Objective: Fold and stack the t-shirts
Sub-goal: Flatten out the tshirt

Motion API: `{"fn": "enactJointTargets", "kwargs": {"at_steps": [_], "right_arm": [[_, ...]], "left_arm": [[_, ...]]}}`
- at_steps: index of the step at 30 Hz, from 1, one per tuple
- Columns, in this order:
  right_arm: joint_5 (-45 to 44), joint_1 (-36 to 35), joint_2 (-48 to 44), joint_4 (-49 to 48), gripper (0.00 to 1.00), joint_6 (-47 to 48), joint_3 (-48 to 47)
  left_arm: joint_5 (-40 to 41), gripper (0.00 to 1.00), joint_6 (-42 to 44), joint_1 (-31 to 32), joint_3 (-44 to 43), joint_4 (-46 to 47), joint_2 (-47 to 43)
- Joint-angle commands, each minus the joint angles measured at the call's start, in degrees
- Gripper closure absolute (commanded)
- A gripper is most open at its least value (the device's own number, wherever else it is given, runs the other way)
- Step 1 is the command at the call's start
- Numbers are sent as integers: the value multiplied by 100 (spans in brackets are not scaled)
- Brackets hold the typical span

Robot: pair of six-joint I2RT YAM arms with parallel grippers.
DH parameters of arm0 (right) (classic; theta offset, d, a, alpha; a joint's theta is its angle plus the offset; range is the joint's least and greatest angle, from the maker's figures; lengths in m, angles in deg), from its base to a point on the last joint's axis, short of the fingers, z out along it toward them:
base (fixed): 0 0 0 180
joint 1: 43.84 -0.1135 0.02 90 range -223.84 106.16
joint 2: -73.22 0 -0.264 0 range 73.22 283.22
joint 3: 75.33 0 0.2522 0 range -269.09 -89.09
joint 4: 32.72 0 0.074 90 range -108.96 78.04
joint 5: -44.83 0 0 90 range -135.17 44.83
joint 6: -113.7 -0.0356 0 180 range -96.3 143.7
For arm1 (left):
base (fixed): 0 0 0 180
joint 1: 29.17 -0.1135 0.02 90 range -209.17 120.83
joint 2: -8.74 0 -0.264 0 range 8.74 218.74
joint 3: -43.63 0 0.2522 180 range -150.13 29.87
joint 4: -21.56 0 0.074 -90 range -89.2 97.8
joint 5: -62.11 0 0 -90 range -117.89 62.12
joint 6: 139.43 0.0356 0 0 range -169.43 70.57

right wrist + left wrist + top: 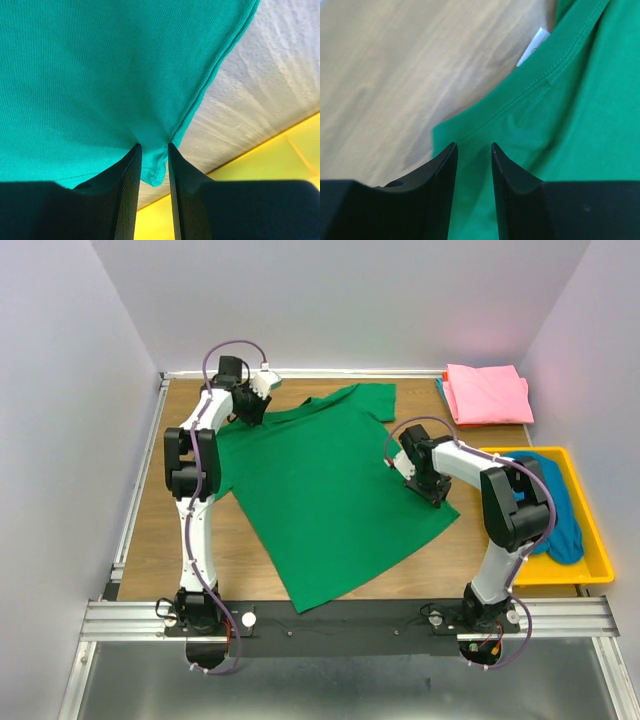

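A dark green t-shirt (330, 490) lies spread flat on the wooden table, collar toward the back left. My left gripper (252, 405) is at its shoulder beside the collar. In the left wrist view my gripper (472, 145) is nearly closed, with the green fabric (570, 125) between the fingers. My right gripper (437, 495) is at the shirt's right edge. In the right wrist view my gripper (154, 145) is part open over a bunched hem corner of the shirt (100, 75). A folded pink t-shirt (487, 392) lies at the back right. A teal-blue t-shirt (560, 510) lies crumpled in the tray.
A yellow plastic tray (598, 560) stands at the right edge of the table and also shows in the right wrist view (280, 165). A white neck label (535, 45) shows inside the collar. Bare wood (160, 530) lies left of the shirt.
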Motion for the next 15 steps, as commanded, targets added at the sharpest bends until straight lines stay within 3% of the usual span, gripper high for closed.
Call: {"fn": "enactJointTargets", "kwargs": {"at_steps": [1,9,15], "right_arm": [[6,81,432,-744,65,111,114],[-195,212,695,-893,65,383,-87],[-362,362,1126,-1078,65,682,-676]], "left_arm": [[371,60,-214,-46,-190,-83,273],[1679,70,-556,-195,-77,93,414],[1971,71,-776,-573,353,259,116]]}}
